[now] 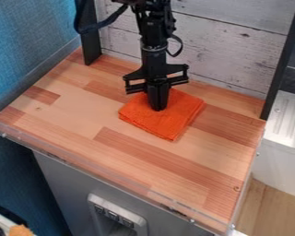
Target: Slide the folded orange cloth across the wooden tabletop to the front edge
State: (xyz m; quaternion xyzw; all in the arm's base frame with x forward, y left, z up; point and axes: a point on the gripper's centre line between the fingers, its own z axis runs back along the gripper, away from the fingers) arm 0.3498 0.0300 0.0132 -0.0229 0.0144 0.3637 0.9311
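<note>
Holding my claw point(157, 109) upright at the folded orange cloth point(174, 121), I see its fingers drawn narrow, tips together; whether they pinch any fabric, I can't tell. The cloth lies on the wooden bench point(82, 108), with a whitewashed plank wall point(221, 50) behind the cloth.

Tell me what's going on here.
A black robot arm hangs down over a wooden tabletop, its gripper pointing straight down at a folded orange cloth. The gripper's two fingers are together, their tips at the cloth's upper surface; whether they pinch any fabric can't be made out. The cloth lies flat on the wood, toward the back boards.
</note>
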